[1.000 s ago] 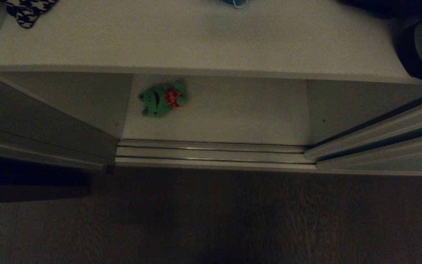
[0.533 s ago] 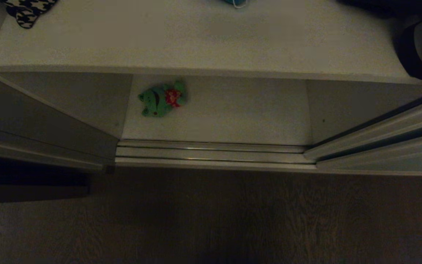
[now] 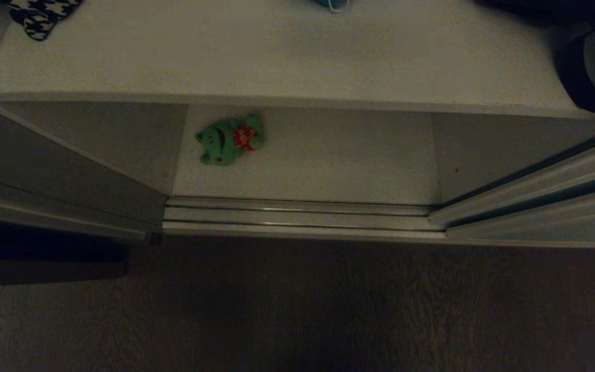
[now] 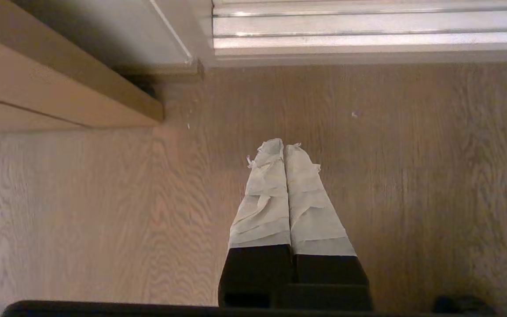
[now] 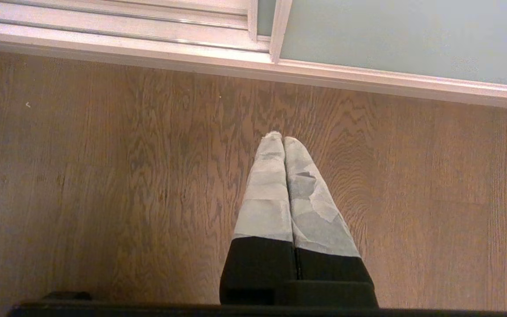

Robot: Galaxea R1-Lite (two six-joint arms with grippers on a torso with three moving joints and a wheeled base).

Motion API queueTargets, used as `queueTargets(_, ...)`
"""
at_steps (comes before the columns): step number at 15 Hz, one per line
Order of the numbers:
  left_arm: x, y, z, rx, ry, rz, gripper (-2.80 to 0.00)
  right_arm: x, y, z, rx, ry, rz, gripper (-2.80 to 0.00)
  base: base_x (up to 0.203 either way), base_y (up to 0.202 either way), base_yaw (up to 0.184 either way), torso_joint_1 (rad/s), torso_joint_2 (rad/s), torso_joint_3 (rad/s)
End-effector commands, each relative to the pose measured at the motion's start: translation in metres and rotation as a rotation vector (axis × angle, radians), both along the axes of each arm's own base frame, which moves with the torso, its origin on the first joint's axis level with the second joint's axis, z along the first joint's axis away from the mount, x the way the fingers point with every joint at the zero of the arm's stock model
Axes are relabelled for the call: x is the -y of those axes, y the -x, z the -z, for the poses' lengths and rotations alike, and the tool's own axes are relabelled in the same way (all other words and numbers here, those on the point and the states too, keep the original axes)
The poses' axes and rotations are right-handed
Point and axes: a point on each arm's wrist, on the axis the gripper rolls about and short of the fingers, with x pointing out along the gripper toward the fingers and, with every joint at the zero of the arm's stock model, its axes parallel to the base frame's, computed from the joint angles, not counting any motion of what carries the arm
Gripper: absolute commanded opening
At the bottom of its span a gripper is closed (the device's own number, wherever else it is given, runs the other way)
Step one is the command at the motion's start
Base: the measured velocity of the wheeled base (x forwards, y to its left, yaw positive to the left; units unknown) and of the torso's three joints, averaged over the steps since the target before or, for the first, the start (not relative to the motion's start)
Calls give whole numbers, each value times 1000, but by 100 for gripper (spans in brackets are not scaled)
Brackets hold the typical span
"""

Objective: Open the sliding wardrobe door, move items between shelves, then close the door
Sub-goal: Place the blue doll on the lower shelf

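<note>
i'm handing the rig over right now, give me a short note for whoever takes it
Left pincer: shut, holding nothing, pointing forward and slightly down over the wood floor in front of the floor track.
Right pincer: shut, holding nothing, over the floor near the sliding wardrobe door.
Door: slid aside to the right, wardrobe open.
Green plush toy: lying on the lower shelf, left of centre.
Teal plush toy: only its edge shows at the back of the upper shelf, between the houndstooth bag and the black bag.
Done: door open. How far the toy moves have got cannot be told.
Left: any remaining toy moves, then close the door.

Plush green toy [image 3: 229, 139], wood-grain floor [image 3: 297, 310]
</note>
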Motion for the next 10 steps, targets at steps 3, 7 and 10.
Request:
queueTargets(3, 0, 0, 1, 2, 6, -5, -280, 0, 0, 0, 3, 0, 0, -280, 0, 0, 0, 0, 0, 0)
queueTargets(7, 0, 0, 1, 5, 6, -5, -280, 0, 0, 0, 2, 0, 0, -280, 0, 0, 0, 0, 0, 0)
queueTargets(10, 0, 0, 0, 6, 9, -5, -280, 0, 0, 0, 2, 1, 0, -280, 0, 0, 0, 1, 3, 61)
